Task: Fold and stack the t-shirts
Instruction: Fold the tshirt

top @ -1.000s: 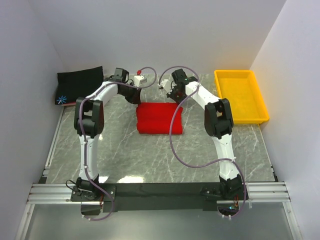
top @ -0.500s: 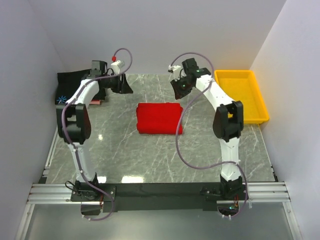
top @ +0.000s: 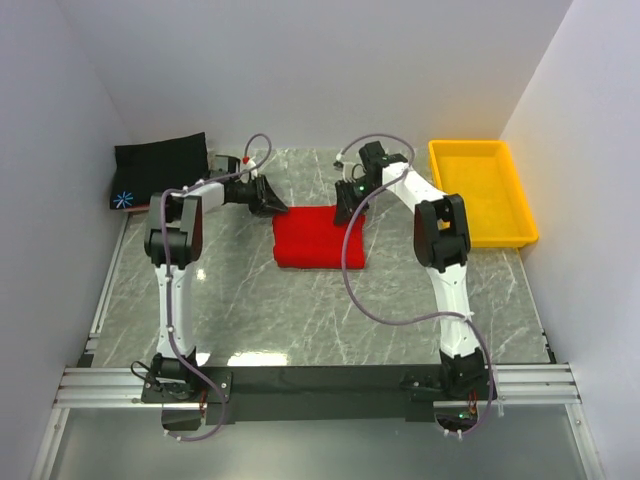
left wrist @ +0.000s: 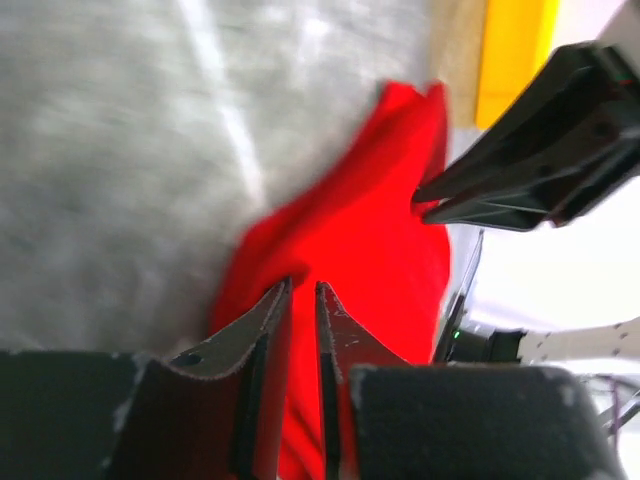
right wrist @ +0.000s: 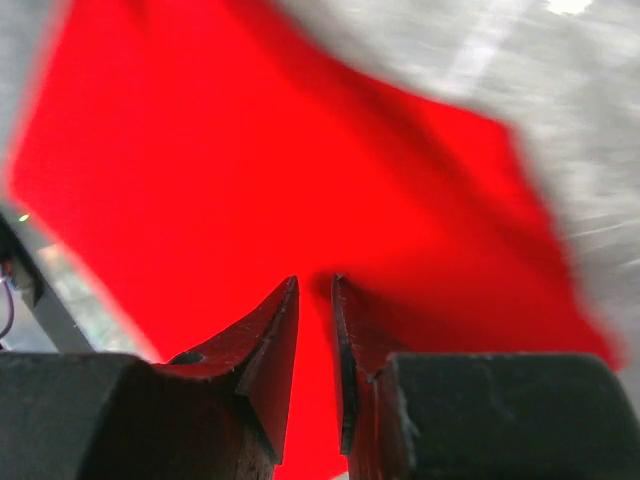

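Observation:
The red t-shirt (top: 318, 240) lies folded in a rectangle at the middle of the table. My left gripper (top: 275, 206) sits at its far left corner and my right gripper (top: 345, 210) at its far right corner. In the left wrist view the left gripper (left wrist: 302, 285) has narrow jaws with red cloth (left wrist: 380, 230) between them. The right wrist view shows the right gripper (right wrist: 315, 278) pinched the same way on red cloth (right wrist: 250, 170). The black t-shirt (top: 160, 162) with its starburst mark (top: 123, 199) lies at the far left.
A yellow tray (top: 520, 205) stands at the far right, against the right wall. White walls close in the table on the left, back and right. Cables loop from both arms over the table.
Half a second ago both arms were swung away from the red t-shirt. They have come back down to its far corners and the jaws are narrow on the cloth.

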Motion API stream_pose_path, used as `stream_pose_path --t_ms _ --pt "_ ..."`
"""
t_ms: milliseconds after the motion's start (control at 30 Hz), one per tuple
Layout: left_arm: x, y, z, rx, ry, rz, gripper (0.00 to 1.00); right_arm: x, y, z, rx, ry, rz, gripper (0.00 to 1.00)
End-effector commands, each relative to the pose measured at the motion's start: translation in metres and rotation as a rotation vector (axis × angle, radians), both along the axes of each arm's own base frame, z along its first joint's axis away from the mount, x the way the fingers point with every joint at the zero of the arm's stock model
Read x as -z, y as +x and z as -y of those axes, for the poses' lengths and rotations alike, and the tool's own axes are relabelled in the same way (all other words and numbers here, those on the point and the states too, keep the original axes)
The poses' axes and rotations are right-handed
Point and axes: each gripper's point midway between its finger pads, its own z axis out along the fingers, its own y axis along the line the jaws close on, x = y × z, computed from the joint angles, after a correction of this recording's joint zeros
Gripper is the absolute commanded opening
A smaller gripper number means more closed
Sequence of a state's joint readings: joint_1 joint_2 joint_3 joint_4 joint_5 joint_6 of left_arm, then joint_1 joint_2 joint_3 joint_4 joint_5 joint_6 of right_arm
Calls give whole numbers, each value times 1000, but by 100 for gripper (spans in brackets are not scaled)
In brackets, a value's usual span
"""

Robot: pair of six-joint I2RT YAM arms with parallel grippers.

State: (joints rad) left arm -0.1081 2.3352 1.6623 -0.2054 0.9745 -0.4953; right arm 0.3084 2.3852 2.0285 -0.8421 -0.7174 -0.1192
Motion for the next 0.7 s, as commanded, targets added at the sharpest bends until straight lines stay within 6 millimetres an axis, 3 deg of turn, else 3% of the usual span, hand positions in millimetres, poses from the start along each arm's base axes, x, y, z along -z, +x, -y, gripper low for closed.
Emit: stream_pose_path --t_ms 0,133,233,267,333,400,500,533,600,667 --pt "-1 26 4 -40 -25 8 20 0 38 19 67 23 47 27" --pt "16 37 -6 -61 9 23 19 -5 61 24 95 25 98 28" --pt "-8 46 -13 -34 12 109 20 -34 66 23 101 49 146 30" --pt "-29 45 -14 -6 17 177 21 -54 59 22 92 70 165 31" --pt "-51 36 -15 29 22 225 22 -72 46 20 96 105 147 31" --pt "-80 15 -12 62 -9 250 25 -91 16 17 84 155 109 31" --pt "-96 -23 2 79 -78 203 26 -99 -18 11 94 223 29 31" --pt "-91 -45 12 96 -94 165 25 -90 -28 8 102 233 -20 32" --pt "-88 -59 25 107 -127 128 25 -83 -38 3 89 247 -61 32" --pt "-67 -73 37 115 -109 60 23 -62 -42 1 97 249 -127 31"
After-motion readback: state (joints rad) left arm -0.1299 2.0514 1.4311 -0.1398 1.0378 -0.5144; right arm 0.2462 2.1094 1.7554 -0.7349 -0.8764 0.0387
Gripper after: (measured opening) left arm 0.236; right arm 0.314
